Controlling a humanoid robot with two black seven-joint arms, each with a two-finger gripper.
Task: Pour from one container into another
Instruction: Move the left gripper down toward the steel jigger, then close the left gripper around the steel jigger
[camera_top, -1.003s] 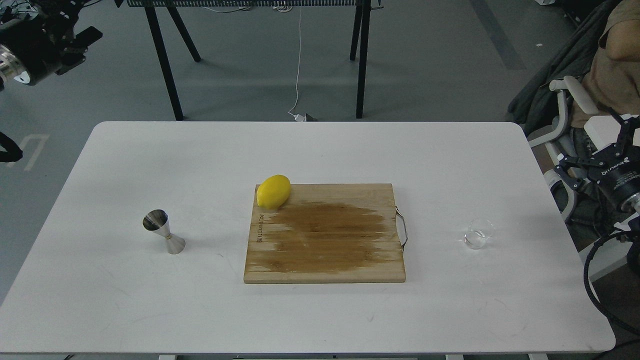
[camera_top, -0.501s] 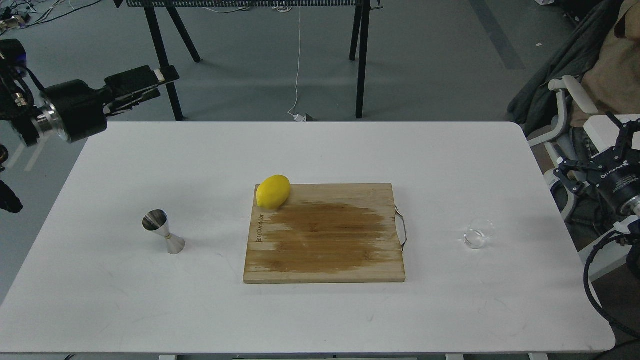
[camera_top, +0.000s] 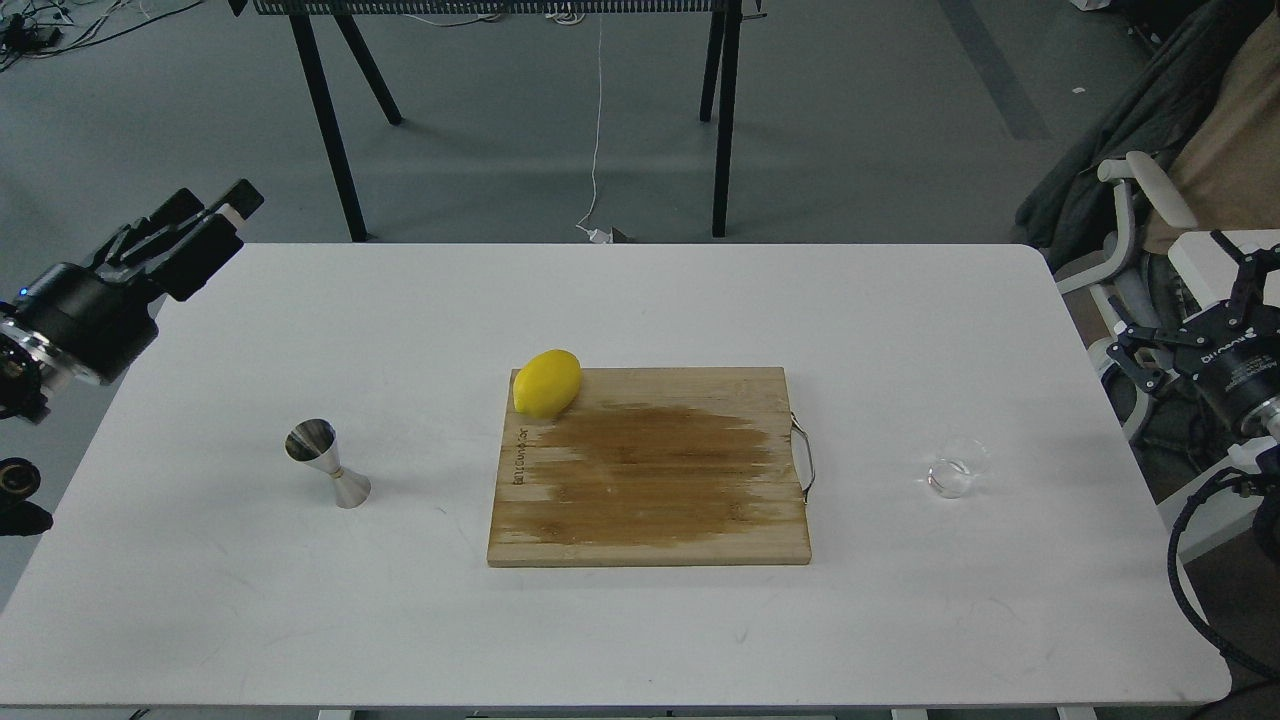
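Note:
The small clear glass cup (camera_top: 955, 471) stands upright on the white table (camera_top: 640, 640), right of the board. Far to the left stands the shiny steel jigger (camera_top: 328, 463), hourglass-shaped and upright. My left gripper (camera_top: 218, 208) hovers over the table's far left corner, well behind the jigger. Its fingers are open around nothing. My right gripper (camera_top: 1185, 300) hangs off the table's right edge, behind and to the right of the cup. Its fingers are spread open around nothing.
A wooden cutting board (camera_top: 650, 500) with a metal handle and a dark wet patch lies mid-table. A yellow lemon (camera_top: 547, 382) rests on its far left corner. A chair (camera_top: 1140, 200) and black table legs (camera_top: 725, 120) stand beyond the table.
My left arm swung in from the upper left and has now come down toward the table's far left corner. The right gripper shifted slightly. Cup, jigger and lemon have not moved.

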